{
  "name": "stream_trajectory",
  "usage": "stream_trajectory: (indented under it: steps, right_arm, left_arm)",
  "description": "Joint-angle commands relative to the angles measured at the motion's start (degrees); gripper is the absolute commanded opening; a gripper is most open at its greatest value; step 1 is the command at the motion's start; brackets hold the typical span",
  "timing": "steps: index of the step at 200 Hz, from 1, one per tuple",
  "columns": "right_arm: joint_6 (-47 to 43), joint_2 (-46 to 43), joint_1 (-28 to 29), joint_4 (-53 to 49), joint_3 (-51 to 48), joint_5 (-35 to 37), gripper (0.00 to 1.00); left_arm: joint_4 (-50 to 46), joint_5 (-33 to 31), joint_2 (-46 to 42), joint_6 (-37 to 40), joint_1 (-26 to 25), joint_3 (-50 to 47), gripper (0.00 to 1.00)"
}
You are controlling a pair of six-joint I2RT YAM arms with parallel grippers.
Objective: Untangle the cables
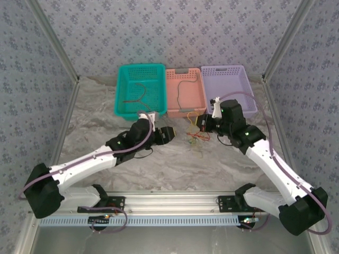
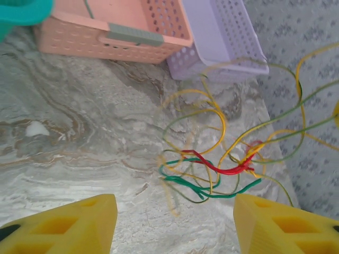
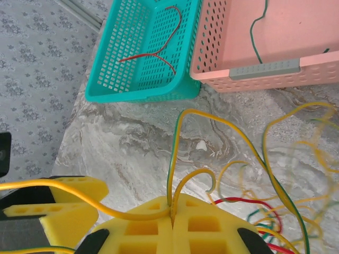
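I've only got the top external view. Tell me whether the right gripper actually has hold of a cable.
Observer: Yes. On its wrist camera the right gripper is shut, pinching yellow and green strands.
Operator: Now report the left one.
Observer: The left gripper is open and holds nothing; the tangle sits ahead of it.
Operator: Give me colours in that tangle.
Observer: A red strand and a dark green strand run through its middle.
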Motion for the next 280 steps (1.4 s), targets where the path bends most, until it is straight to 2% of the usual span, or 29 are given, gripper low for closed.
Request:
stream_trajectory:
  steps: [1,42,66,108,145,169,179,190,199,209,227,243,280]
  right_arm:
    - [0.6,0.6,0.6,4.0,-0.7,-2.8,0.00]
    - [1.0,0.7,2.3,5.8,-0.9,-3.9,0.00]
    - [1.9,0.6,3.7,8.2,-2.2,-4.2,0.00]
    - [4.0,1.0,6.4,11.7,-4.3,-3.8,0.00]
    - [4.4,0.6,8.2,12.6,-5.8,-2.8,0.00]
    - [4.8,0.1,8.5,13.1,-6.6,-2.5,0.00]
    - [4.7,-0.1,8.6,13.1,-6.6,-2.5,0.00]
    - [4.6,-0.4,8.6,12.9,-6.8,-2.4,0.00]
    - [4.3,-0.8,8.7,12.3,-6.7,-2.1,0.00]
    - [3.7,-1.5,8.6,11.2,-6.4,-1.4,0.00]
    - [3.3,-3.1,7.6,8.6,-6.1,-0.3,0.00]
    - [2.0,-4.8,5.7,6.5,-6.1,0.1,0.00]
    - [1.8,-8.1,-0.1,4.9,-6.8,-1.6,0.00]
  left_arm:
    - [-4.0,-0.5,-0.4,-9.2,0.2,0.4,0.62]
    - [1.6,0.4,1.4,-19.5,0.2,-1.4,0.68]
    - [8.8,1.3,4.1,-25.4,-0.1,-3.2,0.72]
    - [13.6,1.2,9.7,-29.2,-0.2,-1.9,0.70]
    - [22.0,5.2,16.0,-33.1,-1.1,-1.5,0.57]
    - [24.3,5.3,18.2,-34.5,-2.1,-1.5,0.52]
    - [24.4,4.9,18.6,-34.7,-2.2,-1.5,0.46]
    - [24.2,3.8,18.4,-34.8,-2.1,-1.8,0.32]
    - [23.8,2.4,17.8,-34.6,-2.1,-2.5,0.15]
    - [21.5,0.6,16.3,-33.5,-1.7,-3.0,0.00]
    - [14.0,-3.3,11.9,-30.7,-0.5,-4.0,0.00]
    - [11.0,-6.0,6.7,-29.2,1.2,-7.3,0.00]
    - [2.5,-8.0,-6.2,-26.0,6.6,-13.3,0.00]
